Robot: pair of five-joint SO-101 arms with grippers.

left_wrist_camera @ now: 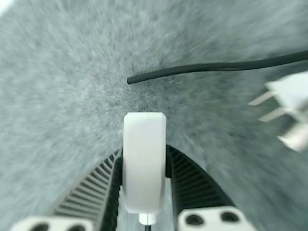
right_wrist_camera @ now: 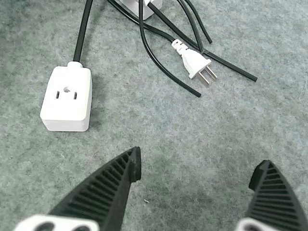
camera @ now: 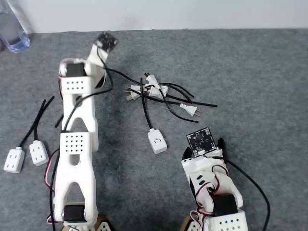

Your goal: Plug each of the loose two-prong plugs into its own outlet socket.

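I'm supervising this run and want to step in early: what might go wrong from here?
The free plug lies among crossed black cords, so lifting it with the open right hand may drag the pile. The left hand clamps a white piece whose front is hidden, so alignment could fail.

Soft, even overhead light; faint shadows

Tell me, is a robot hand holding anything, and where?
The left hand pinches a white block, plug or socket unclear, by its two sides. The right hand is open, holding nothing.
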